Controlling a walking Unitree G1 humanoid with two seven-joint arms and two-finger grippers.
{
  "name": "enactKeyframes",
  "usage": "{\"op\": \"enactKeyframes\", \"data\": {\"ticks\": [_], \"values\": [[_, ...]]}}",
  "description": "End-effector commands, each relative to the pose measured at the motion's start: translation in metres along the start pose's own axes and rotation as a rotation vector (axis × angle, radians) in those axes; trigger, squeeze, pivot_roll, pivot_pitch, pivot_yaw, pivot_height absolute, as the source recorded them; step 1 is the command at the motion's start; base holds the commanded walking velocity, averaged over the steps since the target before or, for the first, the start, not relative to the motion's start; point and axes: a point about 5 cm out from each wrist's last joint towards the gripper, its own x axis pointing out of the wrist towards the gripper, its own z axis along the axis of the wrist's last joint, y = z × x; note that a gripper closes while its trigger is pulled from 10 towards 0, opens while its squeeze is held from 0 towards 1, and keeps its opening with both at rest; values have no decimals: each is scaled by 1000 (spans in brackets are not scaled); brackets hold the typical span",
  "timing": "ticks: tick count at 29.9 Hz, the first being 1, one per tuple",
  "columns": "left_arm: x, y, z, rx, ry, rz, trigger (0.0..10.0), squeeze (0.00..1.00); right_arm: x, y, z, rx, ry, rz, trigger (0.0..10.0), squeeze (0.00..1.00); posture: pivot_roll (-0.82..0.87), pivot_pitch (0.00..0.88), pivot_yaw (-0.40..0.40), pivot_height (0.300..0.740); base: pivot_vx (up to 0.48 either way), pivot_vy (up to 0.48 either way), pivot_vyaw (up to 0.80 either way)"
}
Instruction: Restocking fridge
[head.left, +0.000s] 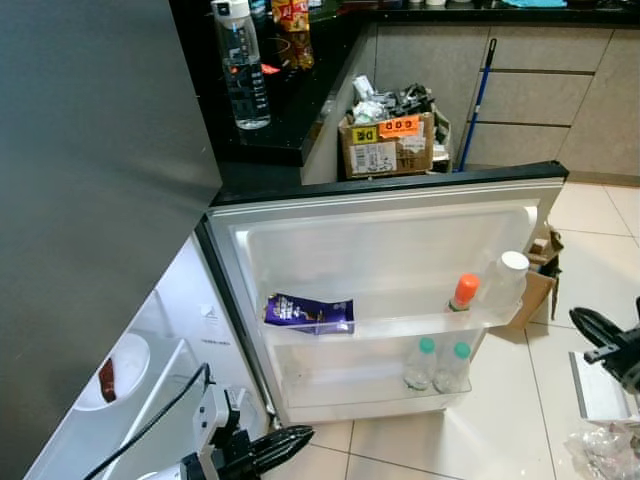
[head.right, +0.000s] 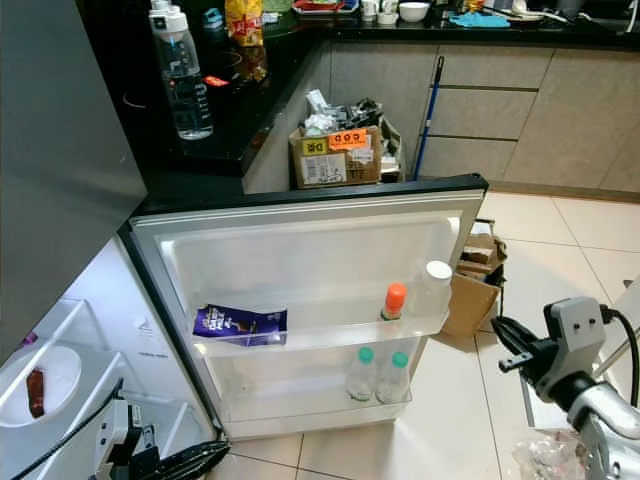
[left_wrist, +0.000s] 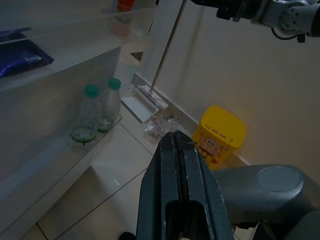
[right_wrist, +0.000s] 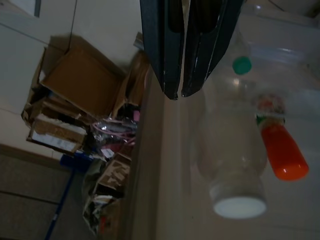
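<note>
Pale tiled floor (head.right: 560, 260), black countertop (head.right: 240, 110), grey cabinets (head.right: 490, 100), blue-handled mop (head.right: 425, 115) leaning

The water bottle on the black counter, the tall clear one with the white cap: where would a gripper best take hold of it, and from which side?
Probably around the straight clear body of the water bottle, below the white cap. It stands upright near the edge of the black counter, so a level approach from the open floor side looks easiest; a snack bag stands close behind.

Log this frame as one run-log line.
fridge door open | upper shelf: purple packet, orange-cap bottle | left gripper shut, low | right gripper shut, empty
</note>
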Motion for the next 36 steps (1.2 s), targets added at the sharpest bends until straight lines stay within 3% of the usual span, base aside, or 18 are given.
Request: {"op": "enactKeyframes", "data": {"ticks": [1, 8, 22, 36], "values": [[-4, 1, 0, 6, 13, -6, 10000, 0, 4, 5, -1, -13, -2, 0, 10000, 0, -20, 19, 32, 740, 0, 0, 0], [-3, 1, 2, 10, 11, -7, 10000, 0, 22, 15, 0, -22, -15, -43, 10000, 0, -14, 21, 34, 740, 0, 0, 0], [-1, 1, 3, 13, 8, -13, 10000, 0, 41, 25, 0, 2, -24, -95, 10000, 0, -14, 20, 39, 740, 0, 0, 0], [-1, 2, 5, 18, 10, -13, 10000, 0, 63, 48, 3, 27, -54, -38, 10000, 0, -8, 23, 43, 740, 0, 0, 0]]}}
